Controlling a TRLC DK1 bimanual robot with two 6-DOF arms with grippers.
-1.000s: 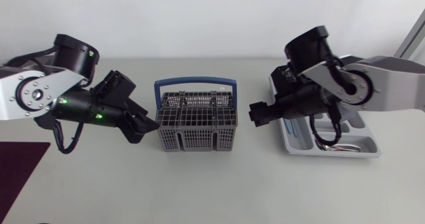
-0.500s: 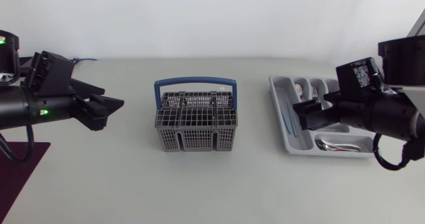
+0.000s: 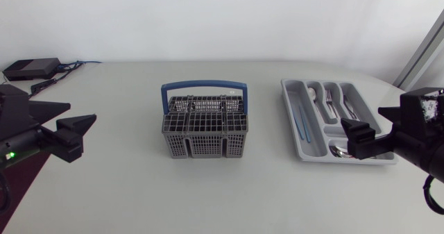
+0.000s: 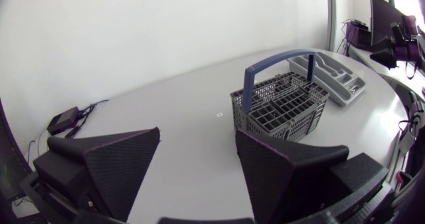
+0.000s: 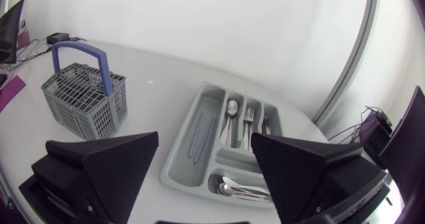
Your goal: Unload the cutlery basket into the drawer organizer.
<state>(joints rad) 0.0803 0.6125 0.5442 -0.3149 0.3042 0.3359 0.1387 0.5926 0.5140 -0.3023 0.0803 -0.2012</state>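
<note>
The pale grey counter (image 3: 229,199) shows wide stretches of open surface on both sides of its middle and along its near edge. A light grey plastic drawer organizer (image 3: 313,135) lies slightly skewed near the right edge. It is well apart from the grey mesh cutlery basket (image 3: 205,146), which stands upright at the centre under its blue hoop handle (image 3: 204,85). The left pincer (image 4: 198,144) hangs at the left edge, wedges spread and holding nothing. The right pincer (image 5: 204,139) gapes likewise over the organizer's near right corner. The organizer holds thin blue sticks (image 3: 302,116), metal forks (image 5: 249,114) and metal spoons (image 5: 232,187). A small black box (image 3: 28,69) sits at the far left corner.
</note>
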